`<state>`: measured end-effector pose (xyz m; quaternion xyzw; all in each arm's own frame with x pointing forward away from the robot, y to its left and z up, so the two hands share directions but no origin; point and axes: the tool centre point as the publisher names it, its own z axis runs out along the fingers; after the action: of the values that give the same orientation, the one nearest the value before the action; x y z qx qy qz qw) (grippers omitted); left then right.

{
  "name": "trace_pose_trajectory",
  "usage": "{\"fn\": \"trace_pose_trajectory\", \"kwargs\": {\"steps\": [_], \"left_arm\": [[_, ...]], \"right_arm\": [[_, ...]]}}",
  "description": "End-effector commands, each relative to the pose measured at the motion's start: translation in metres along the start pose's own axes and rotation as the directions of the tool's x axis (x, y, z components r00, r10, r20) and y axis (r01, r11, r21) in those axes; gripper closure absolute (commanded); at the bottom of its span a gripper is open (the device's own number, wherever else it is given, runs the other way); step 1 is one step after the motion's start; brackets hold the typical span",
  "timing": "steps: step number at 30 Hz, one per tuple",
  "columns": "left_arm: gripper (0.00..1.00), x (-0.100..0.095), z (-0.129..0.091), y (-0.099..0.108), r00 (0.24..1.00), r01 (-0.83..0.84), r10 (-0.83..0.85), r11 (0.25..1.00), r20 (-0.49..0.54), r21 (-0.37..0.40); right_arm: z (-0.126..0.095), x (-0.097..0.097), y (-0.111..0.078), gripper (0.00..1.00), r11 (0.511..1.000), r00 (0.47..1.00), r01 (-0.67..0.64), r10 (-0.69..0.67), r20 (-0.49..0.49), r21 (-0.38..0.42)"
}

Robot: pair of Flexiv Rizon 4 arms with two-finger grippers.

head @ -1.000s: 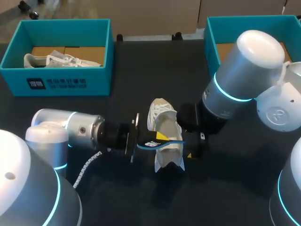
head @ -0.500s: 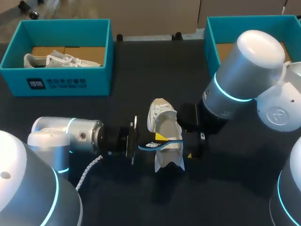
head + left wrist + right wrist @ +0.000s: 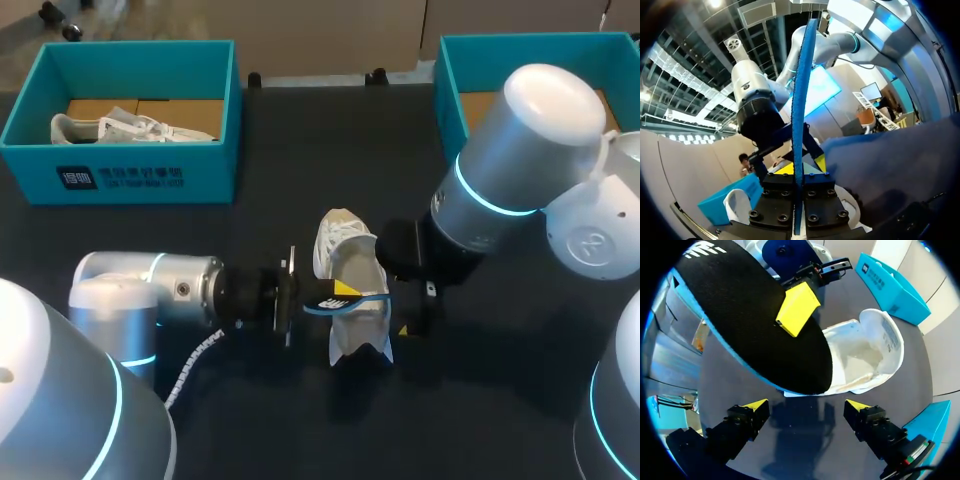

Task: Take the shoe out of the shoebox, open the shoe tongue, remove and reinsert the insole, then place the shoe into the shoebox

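A white shoe [image 3: 350,285] lies on the dark table, its opening facing up. My right gripper [image 3: 806,407] is open beside the shoe with nothing between its fingers. My left gripper [image 3: 335,293] is shut on the insole [image 3: 350,300], which is black on top and blue underneath, and holds it over the shoe's middle. In the left wrist view the insole [image 3: 799,125] stands edge-on between the fingers. From the right wrist, the insole [image 3: 750,315] hangs above the shoe [image 3: 865,352], with a yellow fingertip [image 3: 797,307] pressed on it.
A teal shoebox [image 3: 140,170] at the back left holds another white shoe [image 3: 130,128]. A second teal shoebox [image 3: 448,90] stands at the back right, partly hidden by my right arm [image 3: 520,170].
My left arm has edged right toward the shoe, carrying the insole slightly further over it. The right arm and shoe have kept still.
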<state>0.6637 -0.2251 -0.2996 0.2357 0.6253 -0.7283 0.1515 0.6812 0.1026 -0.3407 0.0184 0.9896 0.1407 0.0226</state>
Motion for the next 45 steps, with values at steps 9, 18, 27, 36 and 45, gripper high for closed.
{"fn": "trace_pose_trajectory", "kwargs": {"steps": [9,18,27,36,45], "left_arm": [[1.0,0.002,-0.002,0.017,1.0,-0.025,0.026,0.998,0.001,-0.064],[1.0,-0.001,-0.012,0.043,1.0,-0.004,0.007,0.99,0.019,-0.141],[1.0,-0.002,-0.012,0.059,1.0,0.022,-0.023,0.983,-0.001,-0.18],[1.0,0.001,-0.013,0.049,1.0,0.027,-0.028,0.984,-0.004,-0.178],[0.6,-0.002,-0.012,0.021,1.0,-0.004,0.004,0.989,0.0,-0.149]], "right_arm": [[0.001,0.0,0.0,0.0,1.0,1.0,0.001,-0.001,0.0,-0.001],[0.001,0.0,0.0,0.0,1.0,1.0,0.001,-0.001,0.0,-0.001],[0.001,0.0,0.0,0.0,1.0,1.0,0.001,-0.001,0.0,-0.001],[0.001,0.0,0.0,0.0,1.0,1.0,0.001,-0.001,0.0,-0.001],[0.001,0.0,0.0,0.0,1.0,1.0,0.001,-0.001,0.0,-0.001]]}}
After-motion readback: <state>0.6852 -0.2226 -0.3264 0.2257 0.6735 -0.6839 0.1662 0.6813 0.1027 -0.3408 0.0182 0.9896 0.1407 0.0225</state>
